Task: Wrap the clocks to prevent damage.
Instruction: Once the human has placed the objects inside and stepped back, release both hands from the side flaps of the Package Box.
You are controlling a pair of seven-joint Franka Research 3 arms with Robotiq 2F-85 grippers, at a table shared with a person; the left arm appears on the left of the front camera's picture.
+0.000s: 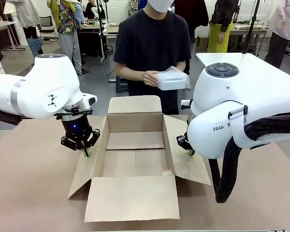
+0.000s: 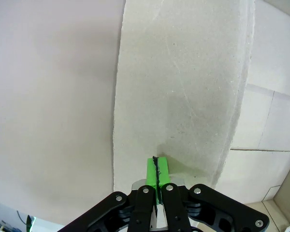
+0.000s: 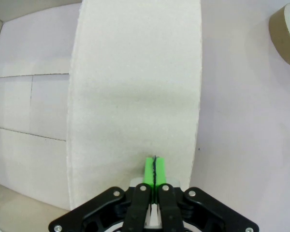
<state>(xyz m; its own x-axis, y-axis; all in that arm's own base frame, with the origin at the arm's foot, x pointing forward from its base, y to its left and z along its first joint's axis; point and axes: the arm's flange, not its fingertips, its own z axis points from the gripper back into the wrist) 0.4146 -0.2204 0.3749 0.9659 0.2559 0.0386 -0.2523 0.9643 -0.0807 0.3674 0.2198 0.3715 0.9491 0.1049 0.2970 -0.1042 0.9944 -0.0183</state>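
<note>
Here we are at the far side of the table, where the person's hands [image 1: 151, 78] hold a white wrapped bundle [image 1: 173, 78] at waist height, above and behind the cardboard box [image 1: 135, 122]. It is pale, soft-edged and roughly rectangular, and the wrap is too cloudy for us to tell what is inside. The box sits open in the middle of the table [image 1: 29, 183] with all four flaps splayed outward and its floor bare. On our left, the left gripper [image 1: 86, 152] points down at the left flap [image 1: 89, 166]. In the left wrist view its green pads [image 2: 157, 174] are pressed flat together with nothing between them, over the flap's pale board [image 2: 183, 87]. On our right, the right gripper [image 1: 191, 152] sits at the right flap [image 1: 186, 159], mostly tucked behind its own arm. Up close its fingers [image 3: 154, 171] are likewise together and empty above that flap [image 3: 135, 87]. A roll of brown tape [image 3: 286, 31] lies on the table well beyond the flap's outer edge. The tabletop is plain brown, and behind the person the room is busy with people and other tables.
</note>
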